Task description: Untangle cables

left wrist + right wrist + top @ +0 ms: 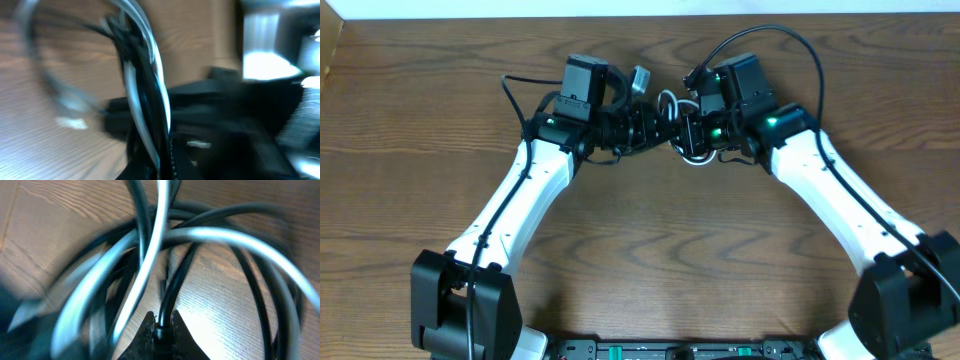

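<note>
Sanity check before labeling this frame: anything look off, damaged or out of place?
Nothing spilled or visibly broken. The cables are a black-and-white snarl bunched between the left gripper and right gripper, which pinches one black strand. Both wrist views are blurred, so fine damage can't be judged.

Snarled into one small knot of cables [660,125] at the far middle of the desk [640,250]. Thin and flexible throughout. Made up of one white cable [693,159], looped in small arcs at the knot's far and near sides, and black cables [625,135] wound through it. Tipped with a pale plug [640,78] sticking out at the far left edge. Seen blurred from the right wrist: white strands sweeping in broad curves across black ones, with one black cable [172,292] rising upright, pinched between the right fingers [186,342]. Seen from the left wrist: white and black running side by side, badly smeared.
</note>
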Motion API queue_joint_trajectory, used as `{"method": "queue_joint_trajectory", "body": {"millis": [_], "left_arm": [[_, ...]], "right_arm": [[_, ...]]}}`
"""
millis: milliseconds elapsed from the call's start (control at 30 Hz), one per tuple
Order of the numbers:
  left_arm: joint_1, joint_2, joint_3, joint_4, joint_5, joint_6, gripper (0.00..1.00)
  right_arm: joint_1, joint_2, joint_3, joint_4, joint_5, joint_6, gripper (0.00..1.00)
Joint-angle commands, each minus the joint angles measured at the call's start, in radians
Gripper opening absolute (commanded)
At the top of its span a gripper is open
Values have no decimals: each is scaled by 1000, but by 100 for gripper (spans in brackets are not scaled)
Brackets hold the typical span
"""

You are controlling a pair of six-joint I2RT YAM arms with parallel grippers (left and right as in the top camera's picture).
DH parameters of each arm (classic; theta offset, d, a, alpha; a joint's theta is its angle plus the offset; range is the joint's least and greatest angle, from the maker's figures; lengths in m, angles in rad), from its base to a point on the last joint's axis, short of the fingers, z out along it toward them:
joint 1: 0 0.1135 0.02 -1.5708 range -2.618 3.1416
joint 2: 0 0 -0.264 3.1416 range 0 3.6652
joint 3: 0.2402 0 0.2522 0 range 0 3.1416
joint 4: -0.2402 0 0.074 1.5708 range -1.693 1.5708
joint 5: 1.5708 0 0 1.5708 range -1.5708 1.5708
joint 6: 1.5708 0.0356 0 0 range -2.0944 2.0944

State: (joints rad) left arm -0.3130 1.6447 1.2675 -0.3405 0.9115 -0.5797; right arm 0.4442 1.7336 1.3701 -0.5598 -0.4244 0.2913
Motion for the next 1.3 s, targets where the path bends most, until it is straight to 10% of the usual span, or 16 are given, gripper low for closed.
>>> {"method": "queue_joint_trajectory", "body": {"millis": [0, 67, 167, 267, 567, 1000, 1267], "left_arm": [[-6, -6, 8, 105, 193, -125, 8], [-6, -6, 8, 166, 214, -180, 7], [-6, -6, 8, 216, 226, -220, 7], [-6, -6, 8, 216, 213, -219, 8], [-6, -6, 6, 215, 169, -169, 7], [26, -4, 6, 208, 342, -6, 7], [43, -4, 6, 277, 334, -212, 8]], "right_arm": [[16, 37, 17, 11, -74, 27, 1], [16, 45, 17, 20, -87, 34, 1], [10, 44, 17, 26, -105, 38, 56], [-39, 36, 19, 26, -205, 44, 74], [-314, -122, 19, 19, -601, 71, 75], [-343, -109, 18, -229, -233, -174, 74], [-284, -74, 16, -210, -256, -229, 75]]}}
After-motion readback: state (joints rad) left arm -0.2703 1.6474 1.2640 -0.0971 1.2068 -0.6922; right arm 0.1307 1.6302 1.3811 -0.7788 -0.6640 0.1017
